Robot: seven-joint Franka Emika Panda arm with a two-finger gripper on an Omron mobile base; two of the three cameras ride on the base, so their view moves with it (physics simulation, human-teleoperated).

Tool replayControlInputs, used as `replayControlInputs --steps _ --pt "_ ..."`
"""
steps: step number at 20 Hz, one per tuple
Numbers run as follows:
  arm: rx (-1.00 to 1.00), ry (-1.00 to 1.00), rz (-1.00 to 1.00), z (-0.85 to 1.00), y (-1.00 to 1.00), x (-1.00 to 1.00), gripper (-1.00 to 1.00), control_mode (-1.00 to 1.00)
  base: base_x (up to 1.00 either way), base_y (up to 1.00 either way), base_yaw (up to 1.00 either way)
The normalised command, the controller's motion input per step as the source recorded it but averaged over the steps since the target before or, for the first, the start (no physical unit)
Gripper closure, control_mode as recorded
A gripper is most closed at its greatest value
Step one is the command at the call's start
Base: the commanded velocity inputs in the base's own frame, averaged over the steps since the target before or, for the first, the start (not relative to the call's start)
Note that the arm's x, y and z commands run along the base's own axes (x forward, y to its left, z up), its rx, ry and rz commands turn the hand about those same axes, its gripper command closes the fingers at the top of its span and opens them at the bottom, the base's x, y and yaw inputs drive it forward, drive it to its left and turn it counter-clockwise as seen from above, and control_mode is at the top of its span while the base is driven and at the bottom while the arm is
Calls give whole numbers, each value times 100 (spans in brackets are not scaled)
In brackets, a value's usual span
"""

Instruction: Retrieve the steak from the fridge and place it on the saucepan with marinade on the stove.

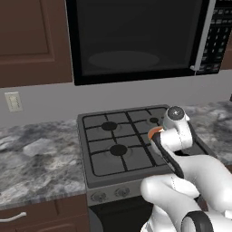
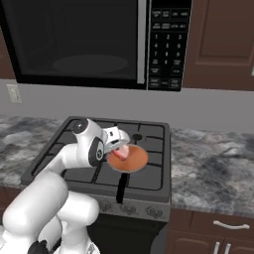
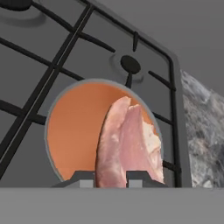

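From the left base view, the white arm reached over the dark grey gas stove (image 1: 118, 145) with black grates, hiding all but an orange sliver of the small round saucepan (image 1: 155, 132).

From the right base view, the gripper (image 2: 119, 147) hung at the pan's near-left edge, the flat pinkish-red steak (image 2: 121, 152) dangling over the orange-brown marinade (image 2: 130, 159), evidently positioned for release.

In the hand view, the jaws stood narrow, pinching the steak's end; the meat hung directly above the marinade, within the pan's rim, beside the mottled grey stone surface (image 3: 203, 127).
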Motion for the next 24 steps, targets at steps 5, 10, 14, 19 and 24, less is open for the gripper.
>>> replayControlInputs --steps 5,10,14,19,24 --pt "1 6 0 -11 -1 29 100 -100 0 0 0" --pt "0 2 0 -27 0 23 100 -100 0 0 0" --pt "0 0 -1 -35 -10 23 100 -100 0 0 0" --pt "0 0 -3 -30 -25 18 100 -100 0 0 0" --pt "0 0 -3 -19 -18 20 100 -100 0 0 0"
